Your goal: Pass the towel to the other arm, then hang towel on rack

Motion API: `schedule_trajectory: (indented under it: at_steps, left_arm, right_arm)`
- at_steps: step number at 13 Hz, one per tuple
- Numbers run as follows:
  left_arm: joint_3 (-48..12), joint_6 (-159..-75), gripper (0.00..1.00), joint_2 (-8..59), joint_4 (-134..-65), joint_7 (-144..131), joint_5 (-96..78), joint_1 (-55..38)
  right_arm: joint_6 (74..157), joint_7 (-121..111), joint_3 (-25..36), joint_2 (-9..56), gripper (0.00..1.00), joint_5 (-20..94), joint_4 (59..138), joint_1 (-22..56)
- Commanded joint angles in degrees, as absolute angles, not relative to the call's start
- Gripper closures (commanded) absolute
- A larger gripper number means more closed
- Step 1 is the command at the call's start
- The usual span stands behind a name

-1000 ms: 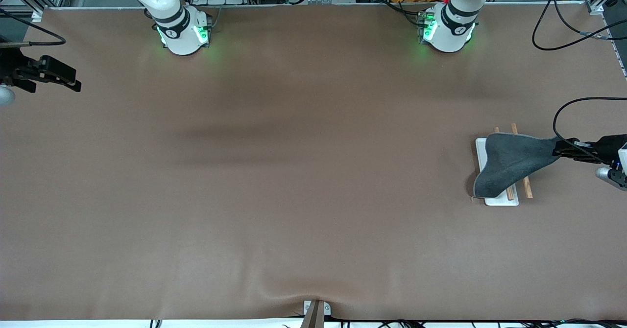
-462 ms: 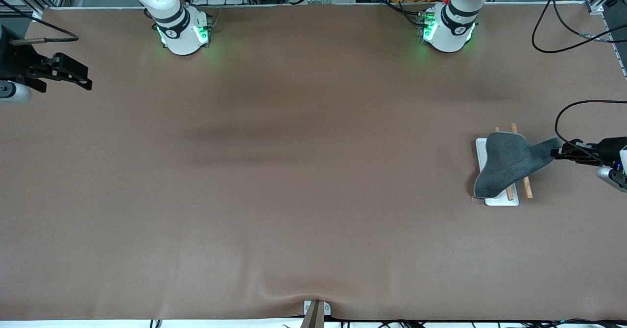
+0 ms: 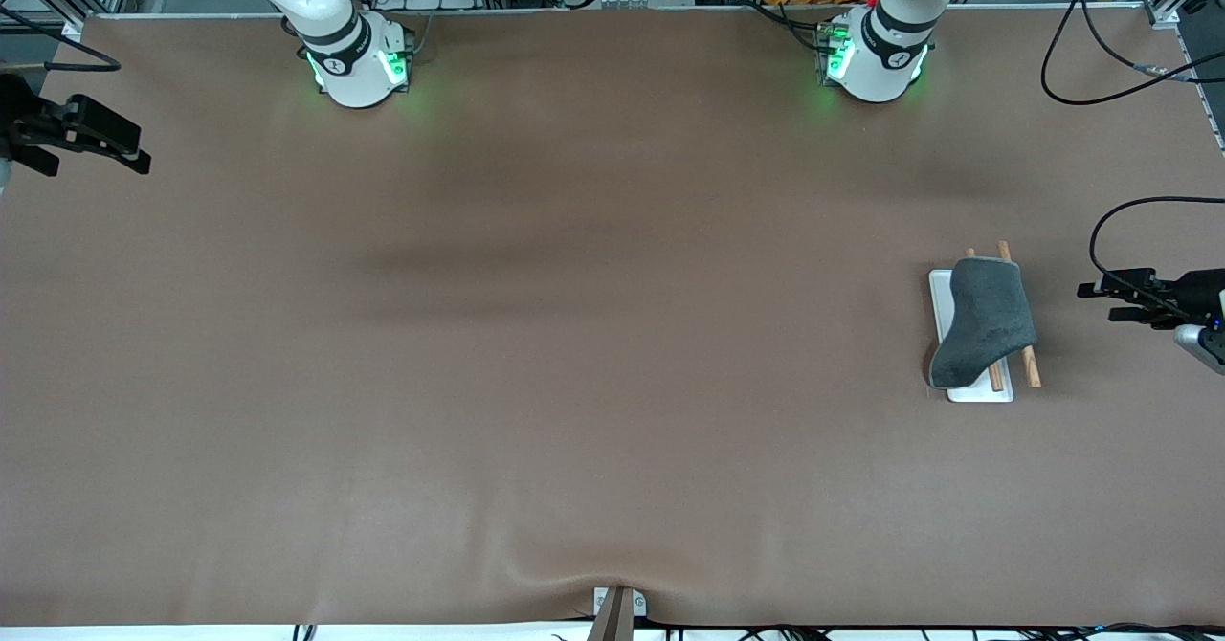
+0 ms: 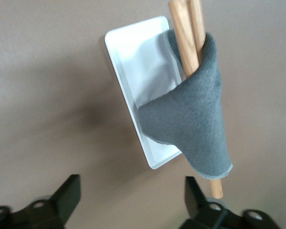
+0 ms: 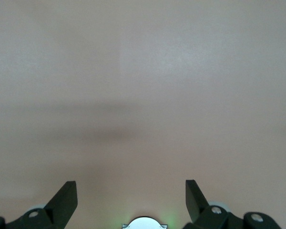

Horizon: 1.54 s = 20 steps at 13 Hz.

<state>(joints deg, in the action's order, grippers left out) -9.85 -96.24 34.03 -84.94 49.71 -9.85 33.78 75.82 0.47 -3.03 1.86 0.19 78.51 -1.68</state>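
The dark grey towel (image 3: 983,321) hangs draped over the two brown wooden rods of the rack (image 3: 1030,364), whose white base plate (image 3: 941,289) lies at the left arm's end of the table. In the left wrist view the towel (image 4: 190,119) covers the rods (image 4: 182,33) above the white plate (image 4: 133,52). My left gripper (image 3: 1093,301) is open and empty, off to the side of the rack toward the table's end, apart from the towel. My right gripper (image 3: 134,151) is open and empty over the right arm's end of the table.
Brown table mat (image 3: 574,335) covers the table. Black cables (image 3: 1110,57) lie at the left arm's end. A small bracket (image 3: 617,607) sits at the table's near edge. The right arm's base (image 5: 144,223) shows in the right wrist view.
My left gripper opened and let go of the towel's corner, then drew back from the rack. The towel now hangs on the rods alone. My right gripper barely moved.
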Motion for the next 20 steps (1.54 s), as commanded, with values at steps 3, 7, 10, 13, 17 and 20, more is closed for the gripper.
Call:
schedule_trajectory:
  at_steps: [3,7,10,13,17,20]
  left_arm:
    - [-11.94,-93.97,0.00,28.49,-83.67,42.75,-12.22,32.70]
    - [-18.79,-90.97,0.00,22.43,-83.76,24.74,-11.43,32.52]
    - [-23.45,-89.22,0.00,18.30,-83.94,10.95,-10.64,31.65]
    - [-32.48,-88.68,0.00,14.95,-84.02,-9.43,-2.30,29.71]
    - [-40.68,-88.24,0.00,14.06,-83.76,-17.14,5.52,29.71]
    - [-41.13,-87.89,0.00,13.54,-83.58,-17.05,6.50,29.79]
  right_arm:
    - [75.50,1.14,-3.52,2.11,0.00,0.00,77.26,-2.11]
    - [75.76,1.14,-3.43,2.20,0.00,0.00,77.26,-2.72]
    - [76.64,1.14,-3.51,2.20,0.00,0.09,77.34,-2.55]
    - [77.78,1.05,-3.60,2.37,0.00,-0.35,77.43,-2.11]
    - [77.61,0.88,-3.52,5.01,0.00,-0.44,77.70,-2.72]
    - [77.43,0.35,-3.52,7.73,0.00,-0.61,77.61,-2.72]
